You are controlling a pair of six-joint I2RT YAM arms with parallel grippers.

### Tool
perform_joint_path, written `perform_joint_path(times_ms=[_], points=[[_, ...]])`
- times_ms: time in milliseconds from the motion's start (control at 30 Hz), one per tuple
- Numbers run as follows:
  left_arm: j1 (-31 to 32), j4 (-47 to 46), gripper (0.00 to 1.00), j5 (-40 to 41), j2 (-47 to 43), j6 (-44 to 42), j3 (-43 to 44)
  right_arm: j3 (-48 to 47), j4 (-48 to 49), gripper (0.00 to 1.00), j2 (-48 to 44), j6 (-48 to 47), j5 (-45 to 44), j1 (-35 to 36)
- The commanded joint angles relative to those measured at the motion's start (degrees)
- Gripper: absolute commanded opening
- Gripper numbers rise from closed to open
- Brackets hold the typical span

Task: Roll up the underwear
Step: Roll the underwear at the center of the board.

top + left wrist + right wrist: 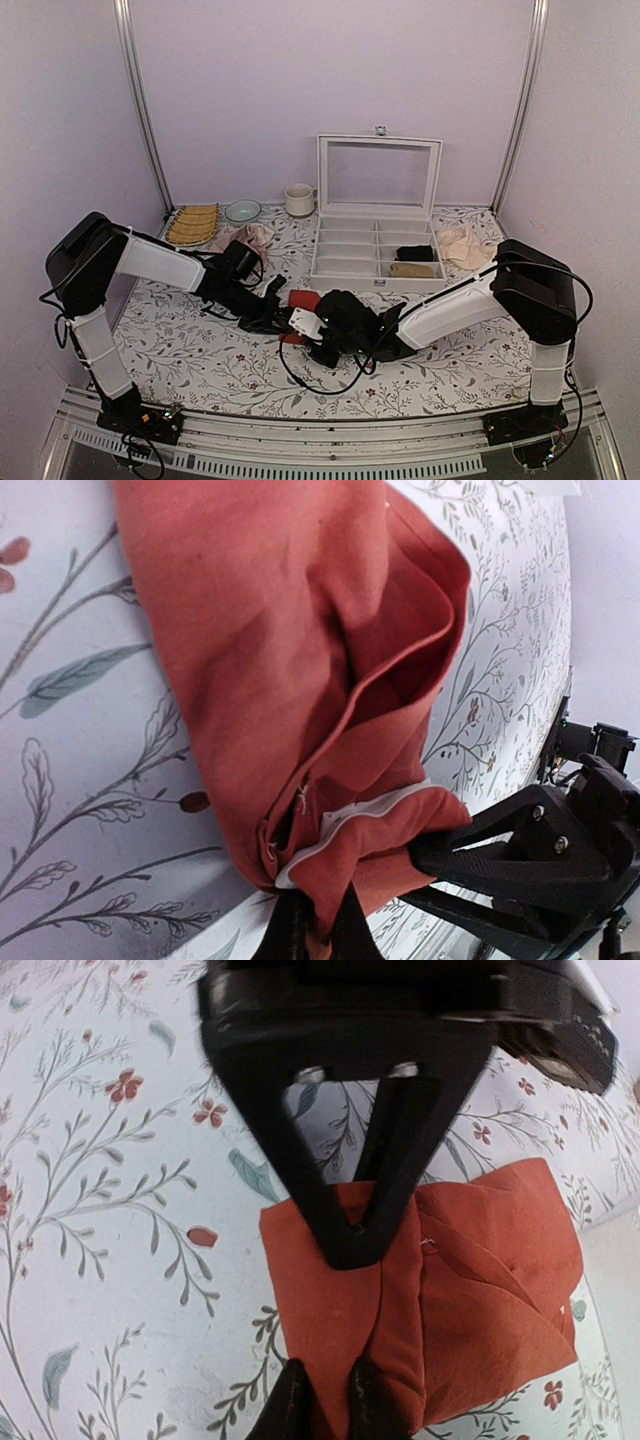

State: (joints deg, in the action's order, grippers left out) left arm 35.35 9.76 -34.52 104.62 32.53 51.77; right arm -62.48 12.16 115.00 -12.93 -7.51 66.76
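We saw the floral table carrying the red-orange underwear near its middle, a white compartment box behind, and a mug, bowl, woven mat, pink cloth and beige cloth farther back

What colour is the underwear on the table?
The underwear is red-orange with a thin white edge, clearest in the left wrist view.

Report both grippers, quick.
Left gripper: closed, pinching the underwear.
Right gripper: closed on the underwear as well.
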Motion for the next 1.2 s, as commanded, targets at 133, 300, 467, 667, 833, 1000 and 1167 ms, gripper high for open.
perform_joint_path(times_ms=[133,300,467,667,833,1000,1167], points=[[0.33,3.51,0.0,3.41,2.48,-0.95,-0.37,1.54,-2.53,0.0,-1.54,-0.35,-0.15,0.43],[0.33,3.57,0.01,3.13,2.29,-0.88,-0.15,1.34,-3.94,0.0,-1.03,0.71,1.8,0.41],[-0.29,3.75,0.36,3.6,0.8,-0.3,-0.22,-1.25,-8.65,0.0,0.51,4.65,7.95,-0.94],[-3.08,4.62,0.59,4.77,-3.76,0.67,-0.09,-4.31,-13.57,0.0,2.28,11.9,17.0,-4.92],[-4.96,4.83,0.6,5.78,-6.12,1.33,-0.47,-5.84,-15.77,0.0,4.07,18.44,23.57,-8.14],[-5.21,3.56,0.6,6.05,-6.87,2.23,-1.63,-6.5,-15.59,0.0,6.54,25.28,33.35,-11.3],[-5.21,2.83,0.6,6.28,-7.24,2.8,-2.26,-6.24,-12.27,0.0,10.13,32.15,43.66,-15.01]])
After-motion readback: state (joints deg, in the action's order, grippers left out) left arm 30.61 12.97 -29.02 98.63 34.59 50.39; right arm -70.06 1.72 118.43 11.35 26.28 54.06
